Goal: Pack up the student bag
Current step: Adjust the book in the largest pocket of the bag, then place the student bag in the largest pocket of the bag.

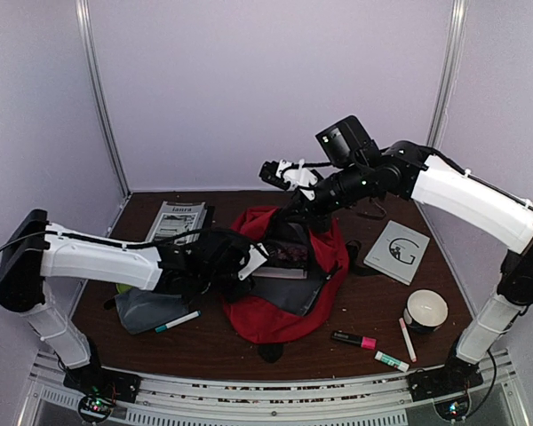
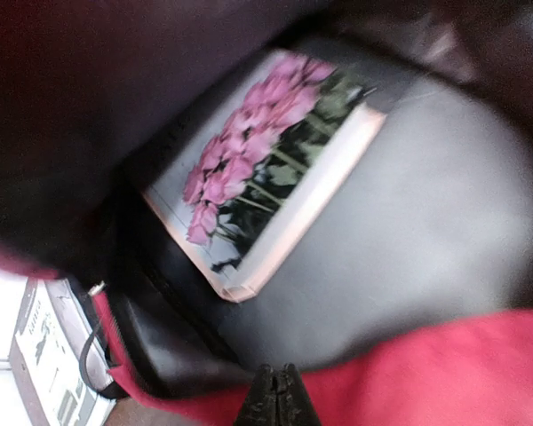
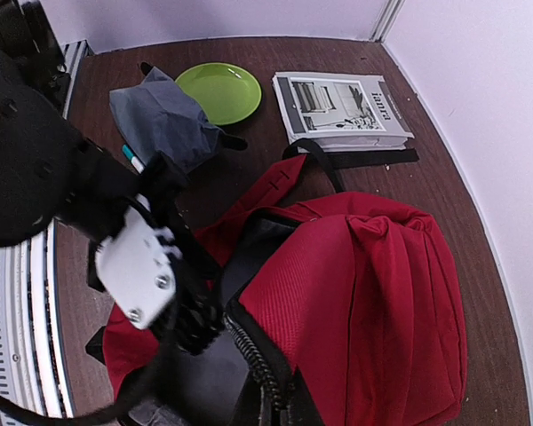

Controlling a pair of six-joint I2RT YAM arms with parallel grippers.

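The student bag [image 1: 275, 319], a big red backpack, lies open in the middle of the table. My right gripper [image 1: 300, 211] is shut on its black zipper edge [image 3: 265, 368] and holds the upper flap up; in the right wrist view the right gripper [image 3: 289, 408] pinches that edge. My left gripper [image 1: 268, 257] reaches into the opening. In the left wrist view the left gripper [image 2: 277, 395] is shut with nothing between its tips, just above the red rim [image 2: 426, 373]. A book with pink flowers on its cover [image 2: 266, 160] lies inside on the dark lining.
A grey pouch [image 1: 147, 306], a teal pen [image 1: 178, 321] and a green plate [image 3: 218, 91] lie left of the bag. A booklet [image 1: 176, 219] sits at the back left. On the right are a grey book [image 1: 397, 251], a white cup [image 1: 425, 310] and markers [image 1: 354, 340].
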